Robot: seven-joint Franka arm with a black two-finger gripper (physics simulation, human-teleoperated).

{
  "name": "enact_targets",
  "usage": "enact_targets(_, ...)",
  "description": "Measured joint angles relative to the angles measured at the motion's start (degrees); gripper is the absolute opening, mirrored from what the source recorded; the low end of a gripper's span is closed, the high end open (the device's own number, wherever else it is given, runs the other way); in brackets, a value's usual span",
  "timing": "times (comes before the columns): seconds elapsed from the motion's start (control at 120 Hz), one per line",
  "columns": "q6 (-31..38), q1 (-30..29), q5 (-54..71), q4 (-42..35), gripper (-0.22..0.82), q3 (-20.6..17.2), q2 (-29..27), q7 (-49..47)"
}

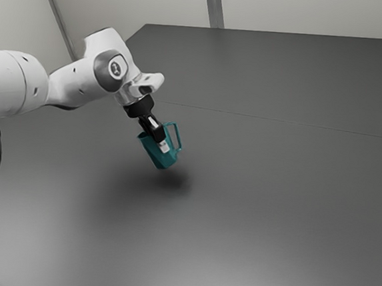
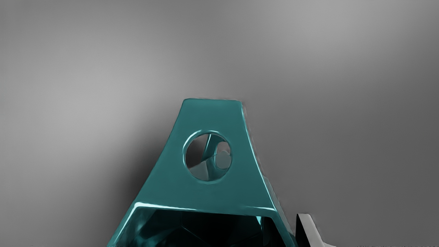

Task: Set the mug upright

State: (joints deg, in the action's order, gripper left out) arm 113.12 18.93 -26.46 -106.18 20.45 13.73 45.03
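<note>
- Your pincer [image 1: 161, 144] is holding the mug [image 1: 165, 161], tilted, above the bench [image 1: 272, 210].
- The exterior view gives you the mug's looped handle [image 1: 179, 138].
- The wrist view gives you its dark mouth [image 2: 219, 230] and a round hole [image 2: 207, 157].

Open room spreads over the grey surface [image 1: 259, 209] toward the exterior view's right; beside the gripper [image 1: 162, 145], the jutting handle [image 1: 180, 138] of the mug [image 1: 155, 154] obstructs close passage.

No lettering, brand or number is legible; a small dark emblem [image 1: 116, 69] (too tiny to make out) marks the round gray joint cap [image 1: 101, 72] of the white robot arm [image 1: 72, 82].
</note>
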Motion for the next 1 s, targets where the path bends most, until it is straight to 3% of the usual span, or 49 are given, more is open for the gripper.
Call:
enact_targets(0.392,16.7,0.7,14.3,-0.9,-0.17,-3.0,5.1,-4.2)
enact_targets(0.867,21.1,0.0,14.5,-0.7,-0.17,-3.1,8.1,-7.4)
enact_targets(1.0,21.0,0.1,14.3,-0.7,0.13,-3.1,8.0,-7.5)
